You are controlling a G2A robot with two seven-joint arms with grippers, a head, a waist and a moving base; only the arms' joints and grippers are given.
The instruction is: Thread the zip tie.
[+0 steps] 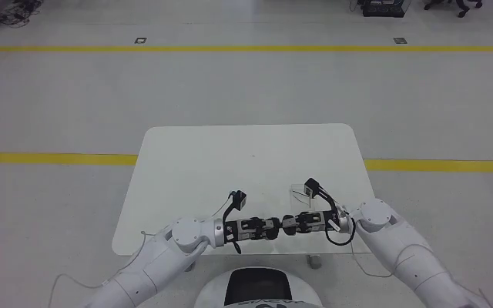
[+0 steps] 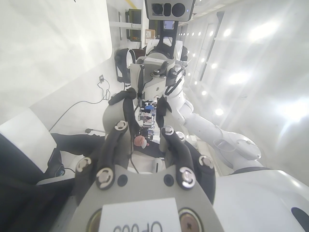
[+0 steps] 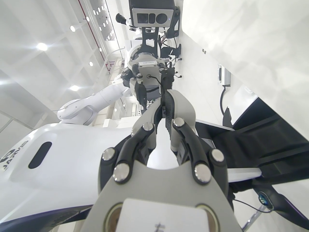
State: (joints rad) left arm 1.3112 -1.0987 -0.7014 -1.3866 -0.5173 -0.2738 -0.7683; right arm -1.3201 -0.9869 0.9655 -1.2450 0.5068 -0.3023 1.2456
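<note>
Nearest me, at the near edge of the table (image 1: 246, 154), the two arms meet with their grippers nose to nose. Left gripper (image 2: 144, 101): fingers (image 2: 126, 108) apart, a clear gap between them, nothing held that I can see. Right gripper (image 3: 164, 99): ribbed pads (image 3: 169, 114) pressed together at the tips. I can't tell whether something thin is pinched there.

The zip tie is too thin for me to make out. My best guess is that it sits where the tips meet, caught in the right pads. The other candidate is a faint pale outline (image 1: 299, 192) on the tabletop just beside the right wrist camera (image 1: 312, 186), a bit farther in. I can't say which.

The relation that matters is that both grippers lie on one line running side to side, parallel to the near table edge, each pointing at the other. If the tie is in the right pads, its long axis probably follows that line, aimed into the left gripper's gap. From the right wrist view, the closed tips sit nearer one left finger than mid-gap, so I'd judge a small sideways correction comes before any feed-through. If the tie is the outline on the table instead, the right arm is the nearer one.

Beyond the table is bare floor with a yellow line (image 1: 246, 48) across it.
</note>
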